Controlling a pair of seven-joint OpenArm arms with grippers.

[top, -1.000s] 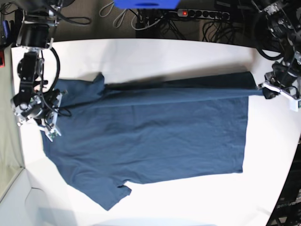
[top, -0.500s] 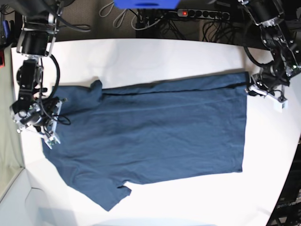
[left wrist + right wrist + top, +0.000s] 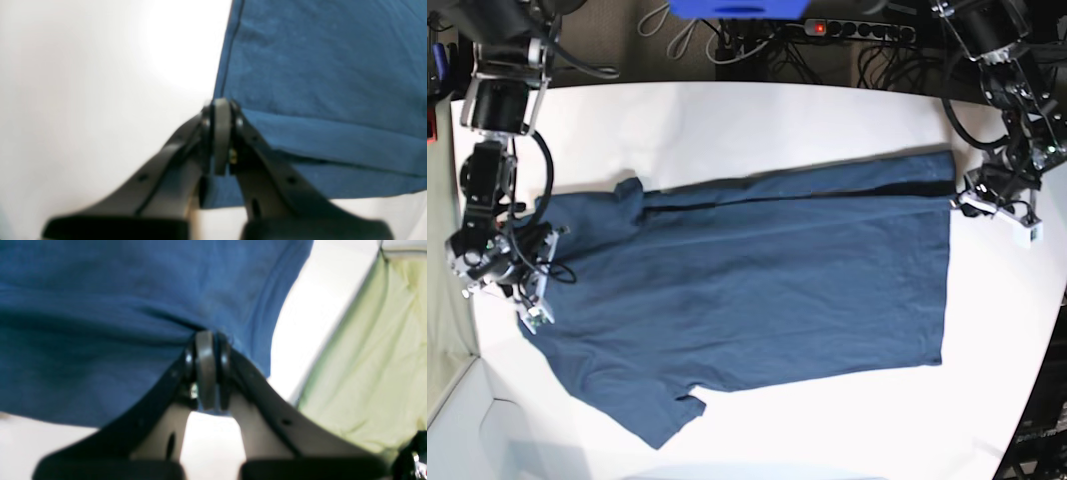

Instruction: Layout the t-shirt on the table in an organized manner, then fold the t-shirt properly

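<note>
Both pincers stay clamped on the shirt (image 3: 747, 290): the left pincer (image 3: 222, 106) on a hem corner near the table's (image 3: 727, 110) right edge, the right pincer (image 3: 206, 340) at the shoulder end by the left edge. Over the last second the stretched upper fold has come down and slackened, so the shirt now lies nearly flat across the table's middle, with spreading almost done and folding yet to begin.

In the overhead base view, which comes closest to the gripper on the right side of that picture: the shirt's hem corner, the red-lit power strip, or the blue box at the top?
From the left gripper:
1. The t-shirt hem corner, pinched in it, at right.
2. The power strip, top, right of centre.
3. The blue box, top centre.
</note>
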